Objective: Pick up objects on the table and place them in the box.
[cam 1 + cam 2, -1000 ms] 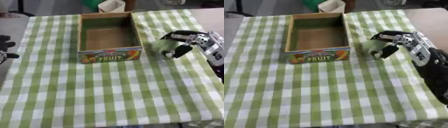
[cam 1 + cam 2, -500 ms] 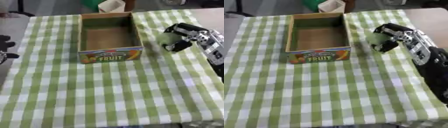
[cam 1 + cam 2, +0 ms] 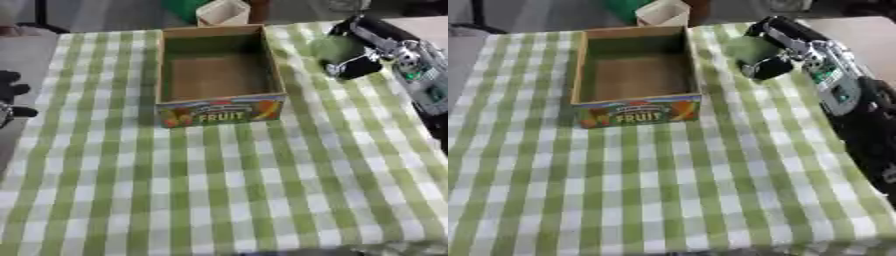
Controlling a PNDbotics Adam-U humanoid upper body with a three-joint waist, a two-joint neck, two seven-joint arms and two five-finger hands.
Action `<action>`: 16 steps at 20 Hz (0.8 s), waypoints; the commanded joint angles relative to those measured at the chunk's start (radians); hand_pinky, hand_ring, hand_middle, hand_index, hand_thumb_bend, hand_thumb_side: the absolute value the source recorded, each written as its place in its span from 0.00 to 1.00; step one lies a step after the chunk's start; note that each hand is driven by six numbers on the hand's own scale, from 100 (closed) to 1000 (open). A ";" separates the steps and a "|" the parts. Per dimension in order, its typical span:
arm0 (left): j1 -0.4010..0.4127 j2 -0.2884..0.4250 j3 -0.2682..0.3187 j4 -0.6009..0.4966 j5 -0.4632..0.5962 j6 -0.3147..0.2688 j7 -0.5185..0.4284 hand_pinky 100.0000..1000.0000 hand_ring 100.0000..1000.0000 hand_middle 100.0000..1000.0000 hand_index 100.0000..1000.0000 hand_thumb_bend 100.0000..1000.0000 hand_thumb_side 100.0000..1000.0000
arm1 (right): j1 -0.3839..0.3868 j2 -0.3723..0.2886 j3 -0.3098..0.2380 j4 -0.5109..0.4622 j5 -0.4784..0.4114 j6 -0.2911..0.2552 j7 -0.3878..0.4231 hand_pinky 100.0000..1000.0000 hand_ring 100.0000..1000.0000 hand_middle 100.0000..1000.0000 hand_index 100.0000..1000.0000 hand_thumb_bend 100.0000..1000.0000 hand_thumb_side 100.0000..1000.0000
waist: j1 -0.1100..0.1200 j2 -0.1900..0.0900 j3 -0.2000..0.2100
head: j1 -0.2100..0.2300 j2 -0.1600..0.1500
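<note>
Green-checked table (image 3: 262, 190) carries an empty fruit box (image 3: 219, 75). Right hand (image 3: 785, 47), at the box's 3 o'clock, curls its fingers (image 3: 770, 66) round a green object (image 3: 750, 48).

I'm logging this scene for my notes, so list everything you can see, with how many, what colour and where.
Box: one, brown cardboard with a colourful FRUIT label on the front, open and empty, far middle of the table.
Green object: one, roundish, right of the box, held in the right hand.
Tablecloth: one, green and white check, covering the table.
Small carton: one, pale, beyond the table's far edge.
Right hand: black and silver, curled round the green object.
Left hand: black, at the left edge.
</note>
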State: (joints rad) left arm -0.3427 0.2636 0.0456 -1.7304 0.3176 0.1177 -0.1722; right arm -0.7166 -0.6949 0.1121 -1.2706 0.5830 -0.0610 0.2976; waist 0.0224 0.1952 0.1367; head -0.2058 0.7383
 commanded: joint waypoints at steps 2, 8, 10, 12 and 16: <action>-0.005 0.013 0.001 -0.015 0.002 -0.001 -0.005 0.56 0.76 0.71 0.70 0.11 0.12 | -0.085 0.023 0.004 0.037 0.008 -0.008 -0.032 0.15 0.13 0.22 0.34 0.00 0.03 | -0.002 -0.023 0.005 | -0.007 0.009; -0.003 0.010 -0.006 -0.012 0.003 0.001 -0.012 0.56 0.76 0.71 0.70 0.11 0.12 | -0.192 0.121 0.030 0.183 0.027 -0.032 -0.045 0.18 0.15 0.23 0.35 0.00 0.03 | -0.003 -0.032 0.020 | -0.020 0.016; -0.003 0.008 -0.009 -0.011 0.003 0.003 -0.014 0.56 0.76 0.71 0.70 0.11 0.12 | -0.220 0.156 0.035 0.227 0.044 -0.043 -0.048 0.19 0.17 0.24 0.36 0.00 0.03 | -0.003 -0.032 0.025 | -0.025 0.015; -0.005 0.006 -0.012 -0.011 0.003 0.004 -0.018 0.56 0.76 0.71 0.70 0.11 0.12 | -0.244 0.191 0.040 0.268 0.063 -0.055 -0.054 0.19 0.18 0.24 0.36 0.00 0.03 | -0.003 -0.032 0.031 | -0.032 0.011; -0.007 0.003 -0.017 -0.010 0.003 0.004 -0.023 0.56 0.76 0.71 0.70 0.11 0.12 | -0.281 0.253 0.050 0.332 0.118 -0.077 -0.067 0.22 0.23 0.26 0.38 0.00 0.04 | 0.000 -0.031 0.043 | -0.044 0.006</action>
State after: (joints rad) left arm -0.3358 0.2568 0.0297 -1.7295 0.3176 0.1226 -0.1906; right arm -0.9694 -0.4433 0.1626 -0.9463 0.6803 -0.1290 0.2351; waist 0.0209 0.1831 0.1795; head -0.2445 0.7472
